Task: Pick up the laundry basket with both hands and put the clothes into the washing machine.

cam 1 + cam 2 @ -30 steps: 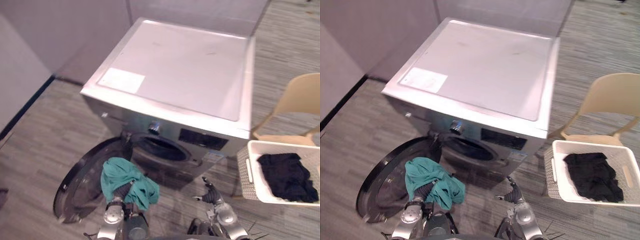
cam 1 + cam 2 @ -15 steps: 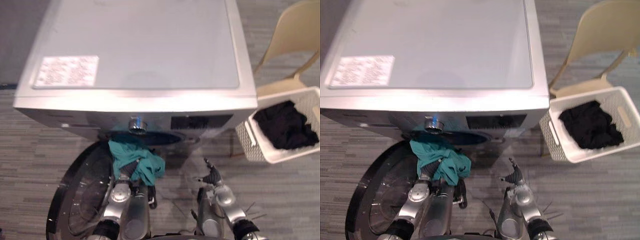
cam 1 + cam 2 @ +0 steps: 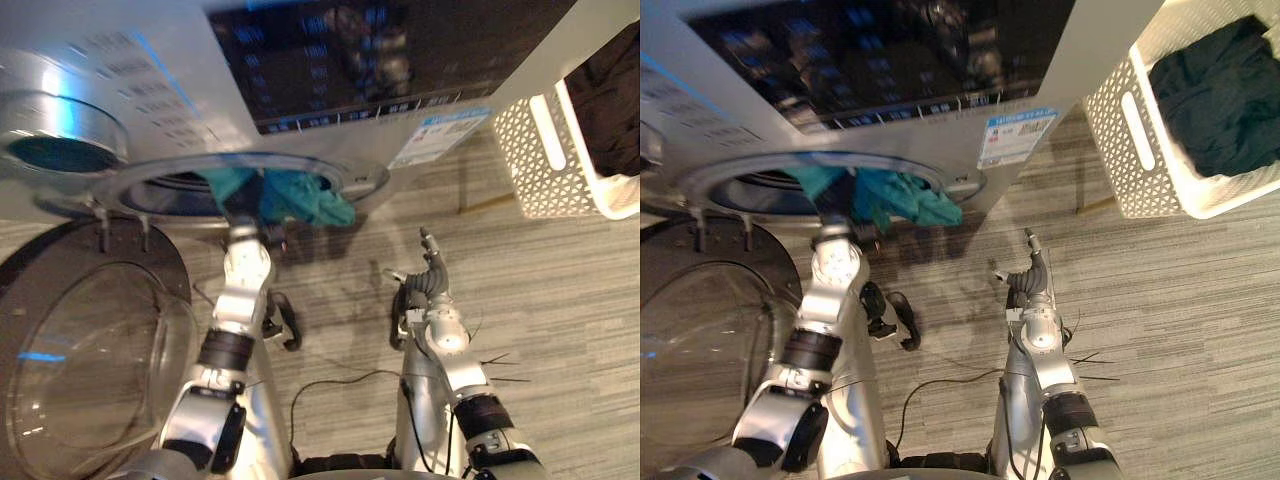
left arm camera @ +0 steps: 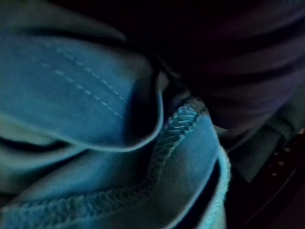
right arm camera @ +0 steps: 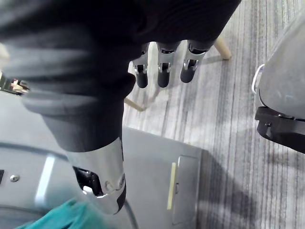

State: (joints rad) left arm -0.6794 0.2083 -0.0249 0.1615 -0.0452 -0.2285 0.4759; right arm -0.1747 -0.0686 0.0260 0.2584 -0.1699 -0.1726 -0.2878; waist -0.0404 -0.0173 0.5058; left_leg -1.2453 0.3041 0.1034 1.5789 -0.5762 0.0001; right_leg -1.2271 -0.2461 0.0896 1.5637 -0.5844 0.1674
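The teal garment (image 3: 292, 197) lies bunched over the left hand (image 3: 248, 235) right at the lip of the drum opening (image 3: 160, 186) of the washing machine (image 3: 330, 60). Part of it is past the rim, and a fold trails out along the lip toward the right hand's side. In the left wrist view the cloth sits against the camera with the dark drum beyond it. The fingers are buried in the fabric, and they clasp it. The drum lies straight ahead of this hand, so the move probably needs to go deeper along the forearm's line to carry the trailing fold over the rim. The right hand (image 3: 430, 278) hovers well apart over the floor, fingers (image 5: 162, 71) loosely straight and holding nothing. The round door (image 3: 90, 340) hangs open on the left arm's outer side. Beyond the right hand stands the white laundry basket (image 3: 1135, 130), with dark clothes (image 3: 1220, 90) in it yet to be loaded.
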